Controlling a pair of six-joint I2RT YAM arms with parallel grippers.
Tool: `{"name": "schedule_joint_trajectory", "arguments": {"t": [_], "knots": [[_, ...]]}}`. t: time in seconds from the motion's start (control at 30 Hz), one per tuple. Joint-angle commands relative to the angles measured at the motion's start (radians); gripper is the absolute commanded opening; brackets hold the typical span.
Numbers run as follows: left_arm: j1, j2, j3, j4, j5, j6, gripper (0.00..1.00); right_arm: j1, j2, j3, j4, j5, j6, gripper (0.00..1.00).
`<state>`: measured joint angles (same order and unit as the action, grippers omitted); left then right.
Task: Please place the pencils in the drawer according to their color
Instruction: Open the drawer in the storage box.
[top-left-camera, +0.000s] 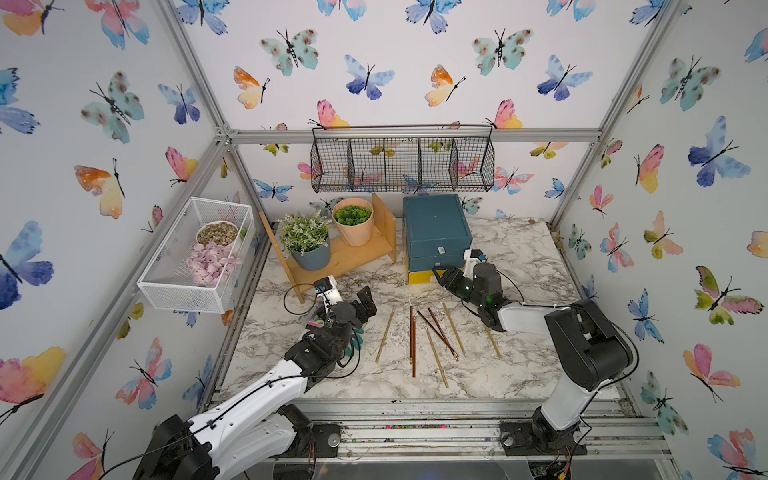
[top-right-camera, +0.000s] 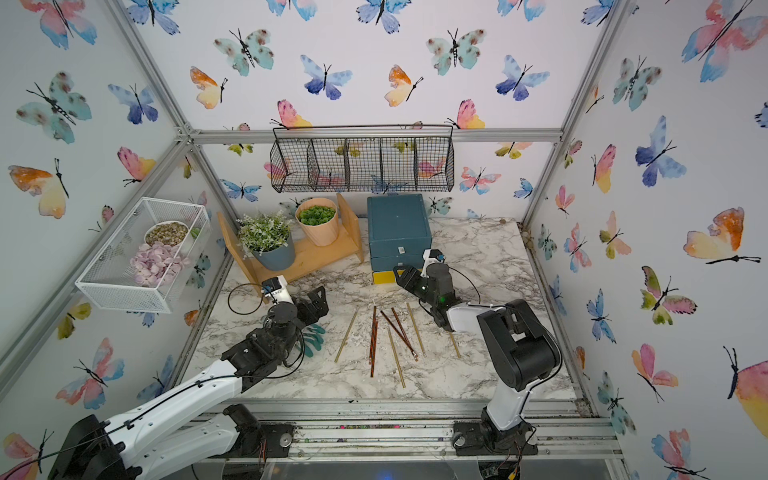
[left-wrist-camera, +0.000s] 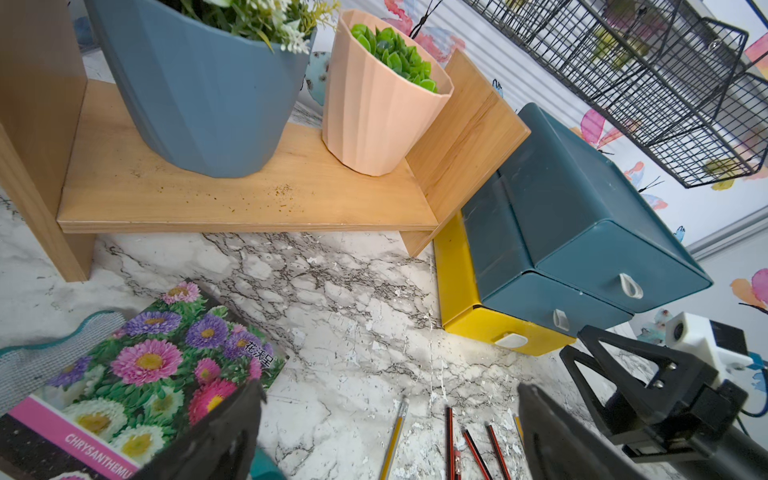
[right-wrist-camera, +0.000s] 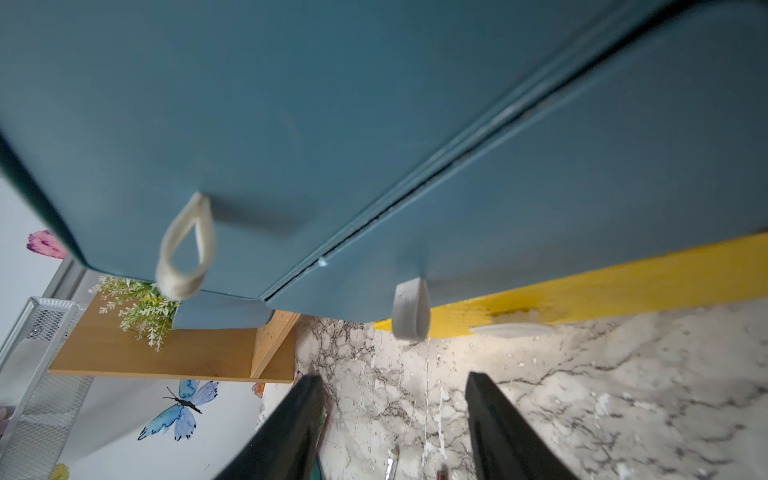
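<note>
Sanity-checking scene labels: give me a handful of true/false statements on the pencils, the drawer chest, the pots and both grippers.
1. The pencils lie loose on the table between the two arms. True.
2. The right gripper holds a pencil. False: its jaws are apart with nothing between them, facing the pull tabs of the chest.
3. The chest's lowest drawer is yellow. True.
4. The plant pots stand on top of the chest. False: they stand on the wooden shelf beside it.
5. The left gripper is shut. False: its jaws stand wide apart.
</note>
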<state>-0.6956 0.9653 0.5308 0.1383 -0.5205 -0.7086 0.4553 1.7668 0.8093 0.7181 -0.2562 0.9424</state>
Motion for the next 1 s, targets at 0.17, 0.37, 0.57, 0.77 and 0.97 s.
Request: {"name": "schedule_joint_trajectory", "arguments": {"t": [0.17, 0.37, 0.57, 0.77, 0.97], "knots": [[0.006, 0.007, 0.009, 0.007, 0.025, -0.002, 0.98, -0.028, 0.069, 0.053, 0.08, -0.042, 0.017, 0.54], [0.005, 0.019, 0.018, 0.003, 0.032, 0.0, 0.98, -0.037, 0.11, 0.073, 0.127, -0.066, 0.035, 0.45], [0.007, 0.027, 0.024, -0.008, 0.032, 0.002, 0.98, -0.04, 0.136, 0.095, 0.152, -0.096, 0.045, 0.39], [0.007, 0.03, 0.028, -0.011, 0.036, 0.001, 0.99, -0.04, 0.146, 0.106, 0.145, -0.125, 0.033, 0.24], [0.007, 0.032, 0.032, -0.014, 0.041, 0.001, 0.98, -0.04, 0.14, 0.081, 0.156, -0.13, 0.038, 0.1]]}}
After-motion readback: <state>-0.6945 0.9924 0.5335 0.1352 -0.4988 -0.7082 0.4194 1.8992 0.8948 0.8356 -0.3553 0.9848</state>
